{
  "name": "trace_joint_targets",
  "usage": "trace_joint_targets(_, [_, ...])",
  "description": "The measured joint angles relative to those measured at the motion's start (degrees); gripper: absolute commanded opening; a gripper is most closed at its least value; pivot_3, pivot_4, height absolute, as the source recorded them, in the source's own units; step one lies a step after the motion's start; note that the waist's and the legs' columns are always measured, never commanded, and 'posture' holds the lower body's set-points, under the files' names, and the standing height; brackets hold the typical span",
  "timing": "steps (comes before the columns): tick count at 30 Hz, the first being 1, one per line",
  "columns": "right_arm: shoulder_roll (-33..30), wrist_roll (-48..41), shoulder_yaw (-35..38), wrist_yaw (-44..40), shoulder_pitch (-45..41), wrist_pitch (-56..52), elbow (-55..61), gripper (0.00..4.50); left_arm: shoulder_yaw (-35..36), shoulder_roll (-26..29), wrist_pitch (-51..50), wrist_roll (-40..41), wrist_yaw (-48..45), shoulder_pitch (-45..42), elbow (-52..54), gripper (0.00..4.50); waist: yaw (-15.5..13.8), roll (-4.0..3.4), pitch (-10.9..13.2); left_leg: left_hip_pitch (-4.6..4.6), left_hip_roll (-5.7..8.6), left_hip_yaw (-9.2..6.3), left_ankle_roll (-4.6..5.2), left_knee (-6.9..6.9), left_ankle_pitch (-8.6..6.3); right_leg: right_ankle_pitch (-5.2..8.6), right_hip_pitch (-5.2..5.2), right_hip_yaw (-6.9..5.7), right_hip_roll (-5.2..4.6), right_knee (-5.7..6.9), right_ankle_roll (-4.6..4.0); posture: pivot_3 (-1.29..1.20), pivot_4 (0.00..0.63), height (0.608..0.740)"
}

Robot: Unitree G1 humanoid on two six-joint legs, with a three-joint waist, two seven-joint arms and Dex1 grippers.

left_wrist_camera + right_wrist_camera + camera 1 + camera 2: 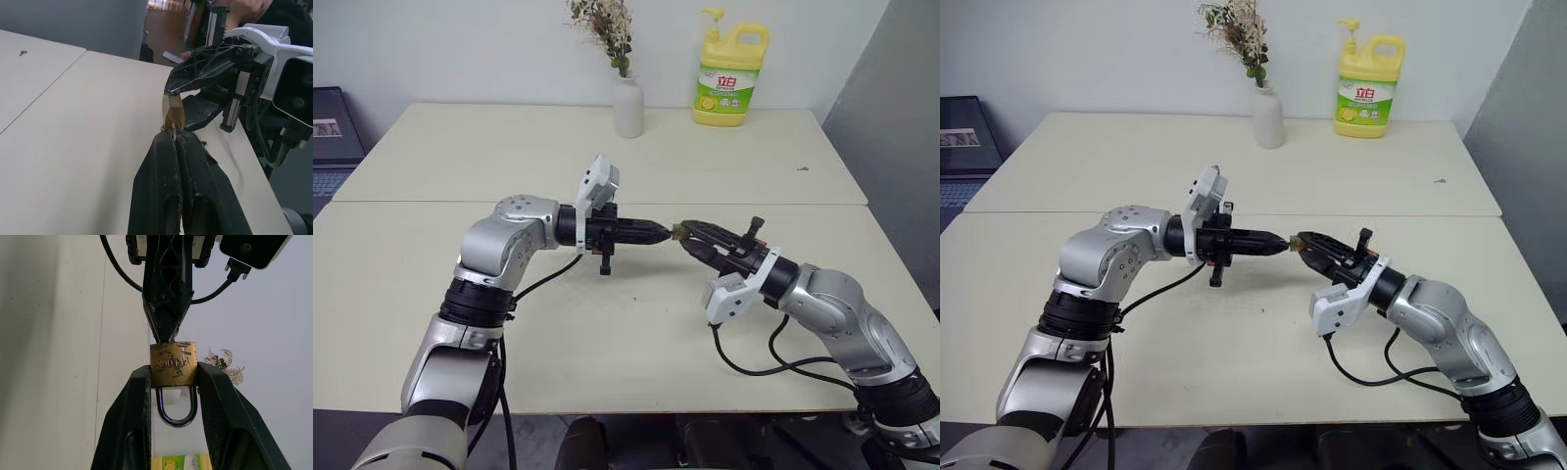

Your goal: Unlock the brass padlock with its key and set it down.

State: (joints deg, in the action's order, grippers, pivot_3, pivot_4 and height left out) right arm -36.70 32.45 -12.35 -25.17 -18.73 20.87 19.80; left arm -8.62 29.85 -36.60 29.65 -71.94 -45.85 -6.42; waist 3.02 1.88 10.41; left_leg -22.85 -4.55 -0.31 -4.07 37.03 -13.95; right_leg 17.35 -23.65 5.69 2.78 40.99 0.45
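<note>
Two robot hands meet tip to tip above the pale cream bench (607, 343) in the left eye view: the left hand (658, 233) points across toward the right hand (690, 238), and the small golden-yellow brass padlock (679, 232) sits between them, held clear of the bench top. Behind stand a white ceramic vase of dried flowers (627, 106) and a yellow plastic dish-soap bottle (730, 76). The right eye view gives the same arrangement, the padlock between the two black fingertips. From the left wrist view, the left hand's two black fingers (161, 181) are pressed together, pinching the tiny silver-grey metal key (173, 133), whose tip is at the underside of the padlock body; the right hand clamps that body from beyond. From the right wrist view, the right hand's fingers (137, 421) grip the brass body on both sides, the thin silver shackle looping back between them, closed, while the left hand's shut tip touches the body's far face.
</note>
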Motion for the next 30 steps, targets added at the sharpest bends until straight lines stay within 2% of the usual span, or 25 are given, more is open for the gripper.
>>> trace_joint_targets(12, [1.2,-1.2,0.0,-1.6,-0.4,-0.4,-0.6,0.94,-0.1,0.1,5.8,-3.1,-1.4,0.8,0.0,0.00,0.0,0.00,0.0,0.00,0.00,-0.02,0.00,0.00,0.00,0.00,0.01,-0.01,0.00,0.00,0.00,0.00,0.150,0.740])
trace_joint_targets(20, [2.9,-4.5,-0.1,-3.8,-0.3,-2.7,-0.2,0.94,-0.1,0.1,24.2,-9.6,-2.9,3.1,0.2,0.00,-0.1,0.00,0.0,0.03,0.00,-0.02,0.00,0.00,0.00,-0.01,0.06,-0.01,0.00,-0.01,-0.01,0.00,0.150,0.740])
trace_joint_targets(30, [3.1,-5.6,0.0,-4.6,-0.3,-3.7,0.2,0.94,-0.1,-0.3,34.4,-13.5,-3.2,3.5,-0.7,0.00,-0.1,0.00,0.0,0.04,0.00,-0.02,0.00,0.00,0.00,0.00,0.07,-0.02,0.00,-0.02,-0.01,0.00,0.150,0.740])
